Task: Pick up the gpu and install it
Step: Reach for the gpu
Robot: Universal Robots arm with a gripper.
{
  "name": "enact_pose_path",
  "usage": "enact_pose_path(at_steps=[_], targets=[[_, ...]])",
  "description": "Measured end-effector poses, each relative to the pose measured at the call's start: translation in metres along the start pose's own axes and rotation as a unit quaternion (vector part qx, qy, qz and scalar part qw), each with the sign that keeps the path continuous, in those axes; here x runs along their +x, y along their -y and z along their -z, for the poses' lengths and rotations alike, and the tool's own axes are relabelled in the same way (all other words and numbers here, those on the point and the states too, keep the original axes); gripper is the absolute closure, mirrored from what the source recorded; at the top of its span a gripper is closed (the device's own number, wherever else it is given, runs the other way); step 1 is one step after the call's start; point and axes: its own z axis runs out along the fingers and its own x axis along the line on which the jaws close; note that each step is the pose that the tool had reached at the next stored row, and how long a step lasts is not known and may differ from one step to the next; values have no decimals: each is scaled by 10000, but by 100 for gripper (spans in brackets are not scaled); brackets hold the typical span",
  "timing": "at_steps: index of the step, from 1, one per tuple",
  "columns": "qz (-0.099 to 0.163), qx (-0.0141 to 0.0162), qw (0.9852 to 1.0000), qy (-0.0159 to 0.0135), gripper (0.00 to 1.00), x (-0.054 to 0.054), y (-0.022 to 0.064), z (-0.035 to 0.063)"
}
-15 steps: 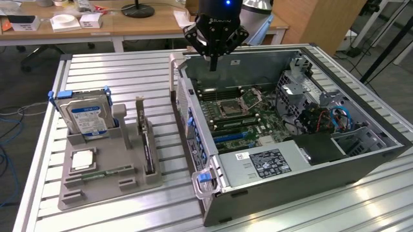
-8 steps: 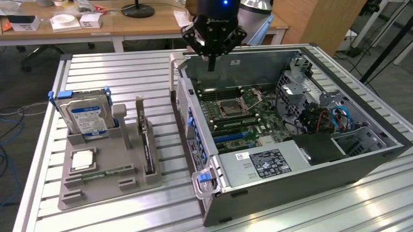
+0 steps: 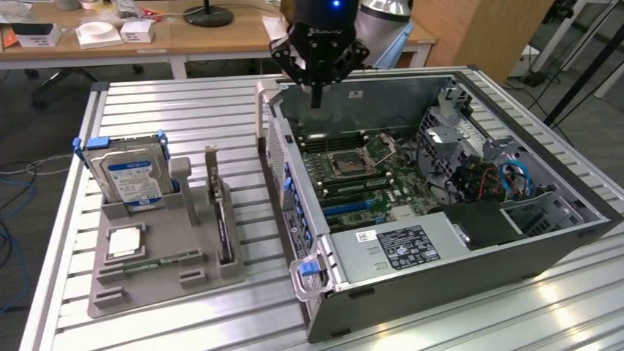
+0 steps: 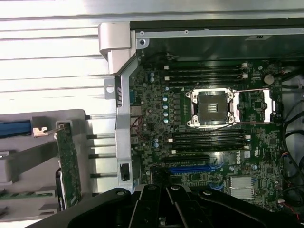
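Your gripper [image 3: 316, 101], pressed together and empty, hangs over the case [image 3: 487, 267]; the gpu [image 3: 222, 219] stands on edge in its holder [image 3: 146, 289], probably for easy pinching.

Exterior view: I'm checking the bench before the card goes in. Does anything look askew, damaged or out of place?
Nothing stands out. The thin dark circuit card with a metal bracket stands on edge in its slot of the grey plastic holder, the blue-labelled hard drive sits upright beside it, and the open grey computer case lies flat.
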Motion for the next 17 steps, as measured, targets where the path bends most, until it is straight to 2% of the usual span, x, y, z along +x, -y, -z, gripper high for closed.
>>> enact_pose_path(at_steps=[17], targets=[[0,0,10000,0,89,106,8,3]])
